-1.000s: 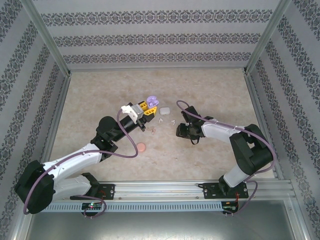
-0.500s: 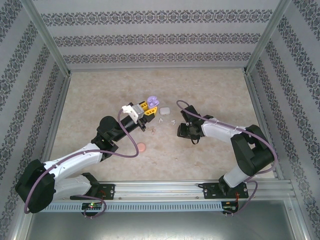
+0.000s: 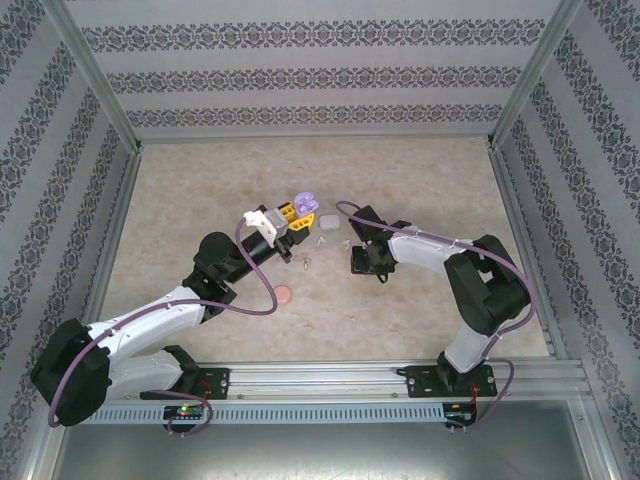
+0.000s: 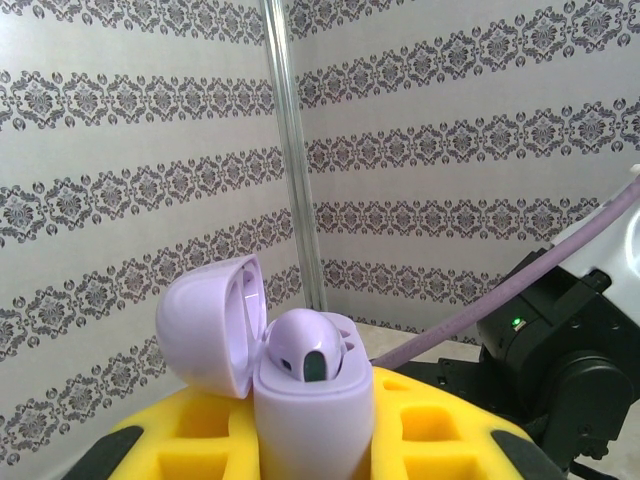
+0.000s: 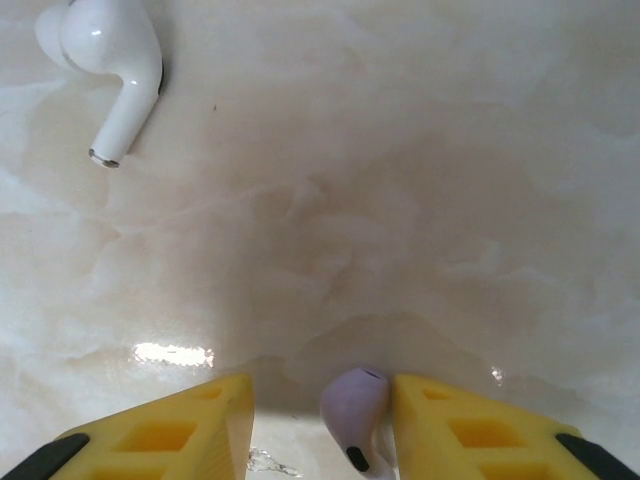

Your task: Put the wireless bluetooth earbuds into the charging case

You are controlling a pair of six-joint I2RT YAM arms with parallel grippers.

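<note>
Purple earbud (image 5: 355, 420) lies on table (image 5: 400, 200) inside spread right gripper (image 5: 320, 405), touching one finger, gap at other: not yet clamped. Left gripper (image 4: 312, 415) clenches purple charging case (image 4: 300, 395) upright, lid open, second earbud (image 4: 305, 345) seated, likely presenting free slot.

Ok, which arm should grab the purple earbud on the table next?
Right. The right gripper straddles the purple earbud on the table, jaws open around it. The left gripper is shut on the open purple case, so it's busy.

3 cases: purple case (image 4: 300, 390), white case (image 3: 331, 222), pink case (image 3: 284, 294). 2 purple earbuds (image 5: 355, 425) (image 4: 305, 345). 2 white earbuds seen.
</note>
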